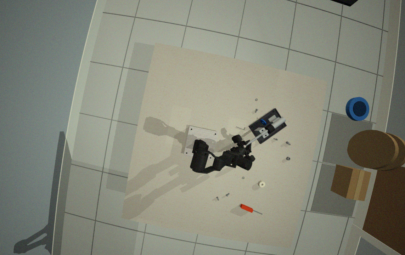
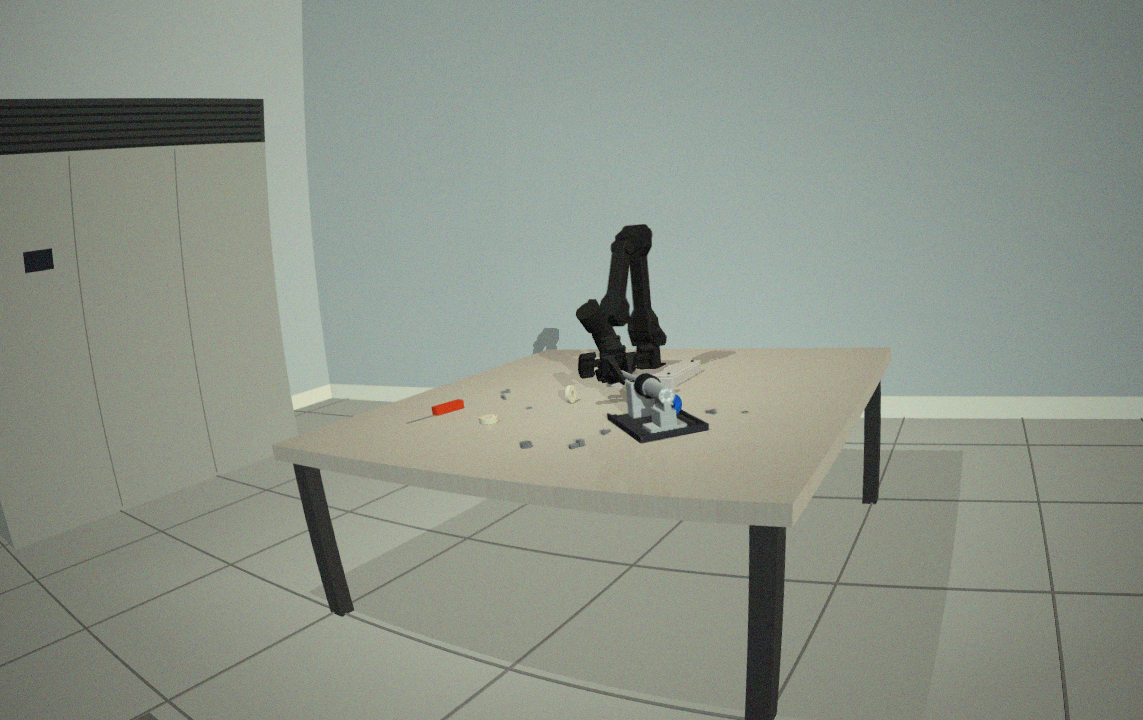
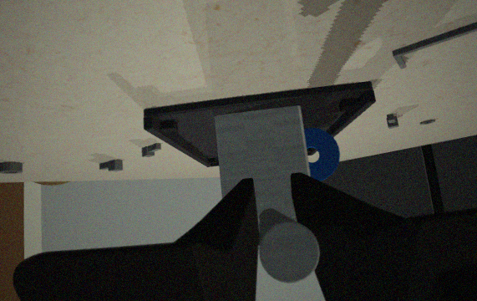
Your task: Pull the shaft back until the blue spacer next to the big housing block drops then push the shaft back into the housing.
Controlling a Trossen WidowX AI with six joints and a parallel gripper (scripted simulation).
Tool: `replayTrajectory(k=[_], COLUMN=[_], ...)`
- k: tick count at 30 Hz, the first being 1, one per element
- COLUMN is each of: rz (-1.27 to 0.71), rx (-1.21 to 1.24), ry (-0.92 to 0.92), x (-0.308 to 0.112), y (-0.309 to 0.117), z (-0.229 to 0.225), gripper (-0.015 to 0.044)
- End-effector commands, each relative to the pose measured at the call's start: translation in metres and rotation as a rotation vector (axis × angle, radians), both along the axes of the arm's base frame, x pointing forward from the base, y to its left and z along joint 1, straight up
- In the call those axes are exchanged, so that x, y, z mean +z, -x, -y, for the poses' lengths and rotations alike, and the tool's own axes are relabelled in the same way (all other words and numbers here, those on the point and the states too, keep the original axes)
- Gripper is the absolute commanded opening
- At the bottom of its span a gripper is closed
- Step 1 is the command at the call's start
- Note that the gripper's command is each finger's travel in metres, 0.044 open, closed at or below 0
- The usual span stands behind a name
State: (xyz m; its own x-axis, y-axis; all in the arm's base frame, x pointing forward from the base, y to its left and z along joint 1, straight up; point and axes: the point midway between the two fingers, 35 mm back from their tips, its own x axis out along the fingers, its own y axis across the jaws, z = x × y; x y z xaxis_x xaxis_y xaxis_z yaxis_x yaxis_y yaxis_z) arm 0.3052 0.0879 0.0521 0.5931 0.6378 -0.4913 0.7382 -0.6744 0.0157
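Note:
My gripper [image 1: 247, 145] [image 3: 272, 186] is shut on the near end of the grey shaft [image 1: 255, 139] [image 3: 289, 252]. The shaft runs towards a pale grey block [image 1: 264, 132] [image 3: 259, 138] on the black baseplate [image 1: 260, 141] [image 2: 644, 437] [image 3: 259, 99]. Beyond that block are a black ring [image 1: 270, 127] [image 2: 646, 385] and a light cylinder [image 1: 279, 122] [image 2: 662, 394]. The blue spacer [image 1: 263, 121] [image 2: 676, 404] [image 3: 327, 155] is beside the shaft line, off the shaft, on edge with its hole visible in the wrist view. Its lower contact cannot be made out. The shaft's far end is hidden.
A hex key [image 1: 240, 128] [image 3: 451, 34] and small hardware [image 1: 288, 158] [image 3: 10, 167] lie around the baseplate. Cream rings [image 2: 571, 394] [image 2: 488, 419] and a red screwdriver [image 1: 246, 208] [image 2: 447, 407] are on the table. A pale plate [image 1: 202, 131] is under the arm's base.

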Motion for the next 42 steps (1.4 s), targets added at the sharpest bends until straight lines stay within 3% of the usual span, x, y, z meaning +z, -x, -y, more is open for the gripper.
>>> replayTrajectory(k=[1,42], rz=[0.002,0.002], rx=[0.003,0.003], ry=[-0.003,-0.003], x=[0.0010,0.0011], y=[-0.0011,-0.0043], z=[-0.0014,-0.0050], gripper=[0.0000,0.0000])
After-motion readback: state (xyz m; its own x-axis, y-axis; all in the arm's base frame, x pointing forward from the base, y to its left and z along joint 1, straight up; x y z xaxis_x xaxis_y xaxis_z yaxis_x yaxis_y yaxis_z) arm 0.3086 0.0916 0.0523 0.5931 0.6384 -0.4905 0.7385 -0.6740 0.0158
